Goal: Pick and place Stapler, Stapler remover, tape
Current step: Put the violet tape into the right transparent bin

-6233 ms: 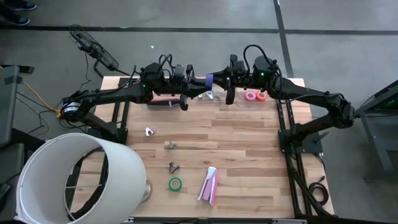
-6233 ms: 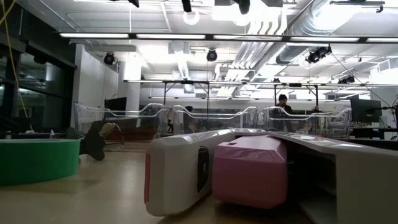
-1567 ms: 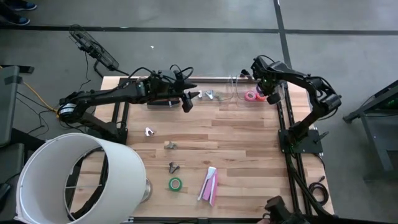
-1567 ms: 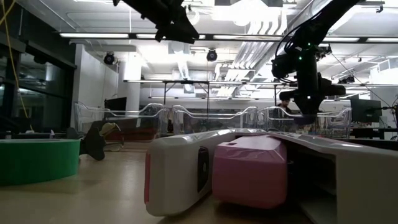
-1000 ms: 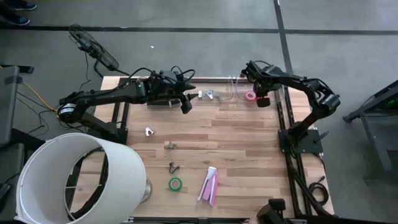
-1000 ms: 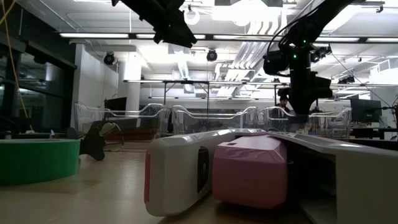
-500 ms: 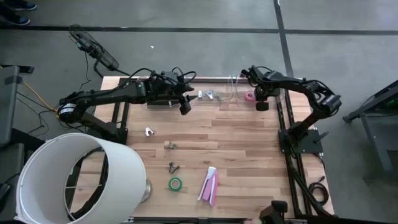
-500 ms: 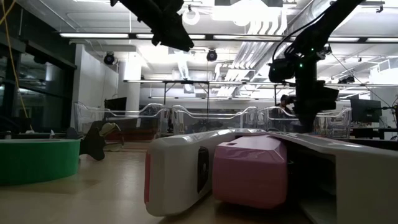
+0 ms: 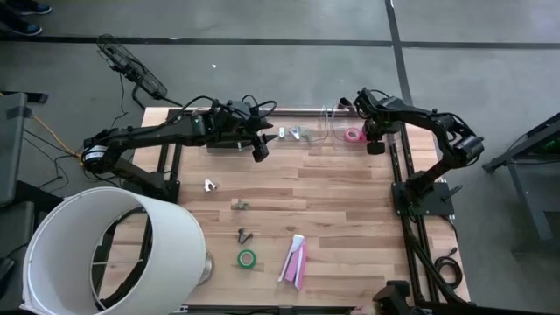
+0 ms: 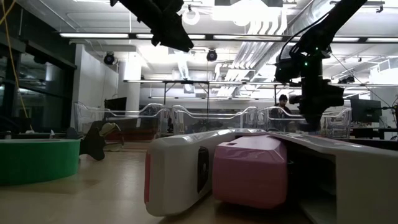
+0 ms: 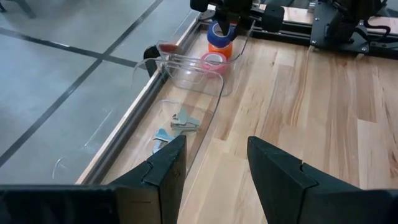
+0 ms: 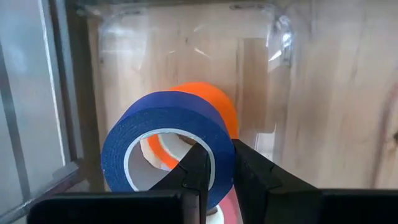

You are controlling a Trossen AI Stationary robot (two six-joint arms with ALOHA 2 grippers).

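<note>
My right gripper [image 9: 376, 143] hangs over the clear container [image 11: 186, 71] at the table's far right and is shut on the purple-blue tape roll [image 12: 168, 140]. An orange roll [image 12: 208, 102] and a pink roll [image 11: 214, 60] lie in the container below it. My left gripper [image 9: 260, 150] is open and empty in the air over the far middle of the table [image 9: 350, 219]; its fingers also show in the left wrist view [image 11: 216, 142]. The green roll [image 9: 247, 258] and the pink-and-white stapler [image 9: 295, 260] lie flat near the front edge. My right gripper pinches the purple-blue roll's ring wall [image 12: 219, 149], with one finger [image 12: 194, 168] inside the hole and one outside. The fingers come from above, pointing down. The roll is held roughly flat, a little tilted, just over the orange roll; whether it touches that roll I cannot tell.
A second clear tray [image 11: 155, 124] holds stapler removers [image 9: 293, 133]. Loose removers [image 9: 210, 185] [image 9: 241, 204] [image 9: 245, 234] lie on the left half of the table. A big white bucket [image 9: 105, 254] stands at the near left corner. A dark-and-red thing [image 9: 223, 144] lies under the left arm.
My right gripper has gone a little toward the table's right edge, over the clear container.
</note>
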